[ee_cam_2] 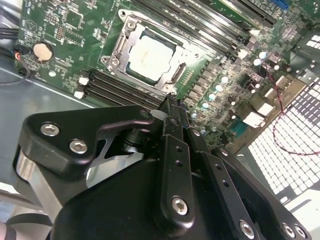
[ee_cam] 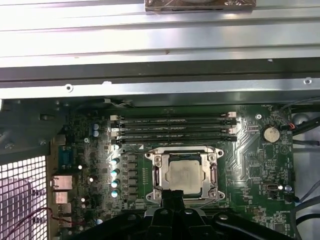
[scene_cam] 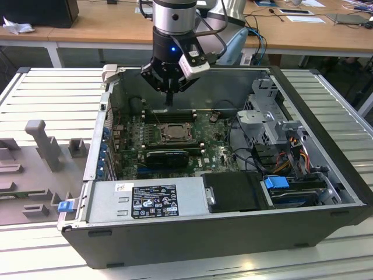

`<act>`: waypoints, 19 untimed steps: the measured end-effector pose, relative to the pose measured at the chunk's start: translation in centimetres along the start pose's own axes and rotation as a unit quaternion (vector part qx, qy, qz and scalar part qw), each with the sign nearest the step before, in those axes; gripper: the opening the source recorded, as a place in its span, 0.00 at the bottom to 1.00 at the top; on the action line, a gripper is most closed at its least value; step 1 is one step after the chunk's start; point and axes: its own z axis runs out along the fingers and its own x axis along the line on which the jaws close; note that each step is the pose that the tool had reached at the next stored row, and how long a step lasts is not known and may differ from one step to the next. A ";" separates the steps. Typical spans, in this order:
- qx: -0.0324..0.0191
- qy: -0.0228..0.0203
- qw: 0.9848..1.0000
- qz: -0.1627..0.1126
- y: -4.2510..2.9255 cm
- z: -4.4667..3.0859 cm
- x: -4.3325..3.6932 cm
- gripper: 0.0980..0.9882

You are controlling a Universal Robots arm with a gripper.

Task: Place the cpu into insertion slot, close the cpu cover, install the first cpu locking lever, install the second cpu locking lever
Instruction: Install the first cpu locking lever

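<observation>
Second wrist view: gripper [ee_cam_2: 172, 107] clenched, empty | hangs over socket [ee_cam_2: 150, 57] edge nearest memory slots [ee_cam_2: 120, 90] | chip [ee_cam_2: 151, 56] seated, cover [ee_cam_2: 120, 47] framing it

matt pale metal cpu [ee_cam: 183, 174]; grey metal cpu cover [ee_cam: 156, 176].

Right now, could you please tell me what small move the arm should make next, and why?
Probably move the shut end effector sideways toward the raised locking lever: the cpu already sits inside, the cpu cover looks flat around it, and nothing is held.
</observation>
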 end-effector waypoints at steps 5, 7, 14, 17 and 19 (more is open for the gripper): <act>0.000 0.000 1.000 0.000 -0.02 0.02 0.61 0.01; 0.000 0.000 1.000 0.000 -0.04 0.07 0.97 0.01; -0.001 0.000 1.000 -0.001 -0.07 0.16 1.70 0.01; -0.002 0.000 1.000 -0.002 -0.09 0.29 2.33 0.01; -0.003 -0.001 1.000 -0.002 -0.12 0.57 2.88 0.01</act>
